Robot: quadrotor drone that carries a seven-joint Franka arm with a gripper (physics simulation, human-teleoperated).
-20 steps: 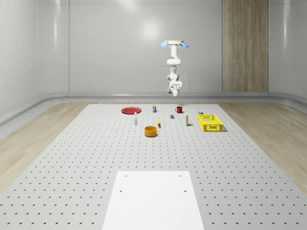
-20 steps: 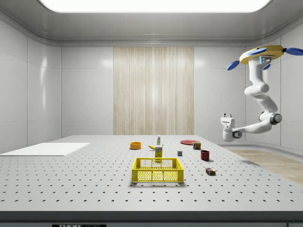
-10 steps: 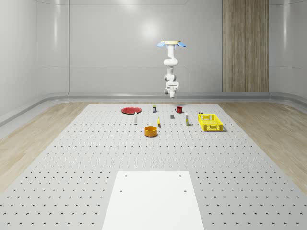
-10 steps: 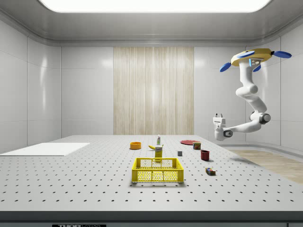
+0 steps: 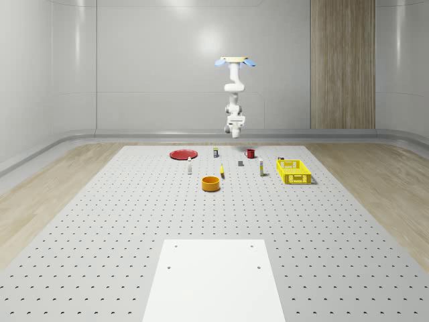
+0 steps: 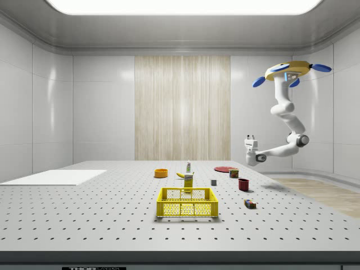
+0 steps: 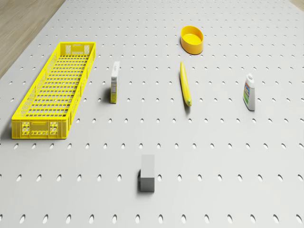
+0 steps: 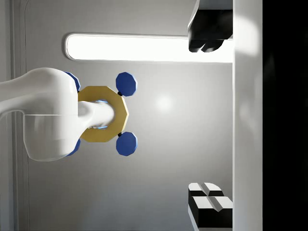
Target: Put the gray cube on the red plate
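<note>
The drone [image 6: 288,70] is hovering high over the table's [image 5: 120,221] far end. Its gripper [image 6: 250,138] is pointing upward, fingers [image 8: 207,202] apart and seemingly empty. The gray cube [image 7: 147,173] is sitting on the table (well apart from the red plate [image 5: 182,154]).

Wrist camera upturned toward drone [image 8: 102,114]

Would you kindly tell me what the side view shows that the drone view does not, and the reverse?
Side view: the drone hovering high at the side view's right, its hand up in the air, the plate and a mug. Drone view: the cube from above, top face included. Both: cube, crate, bowl, carton.
</note>
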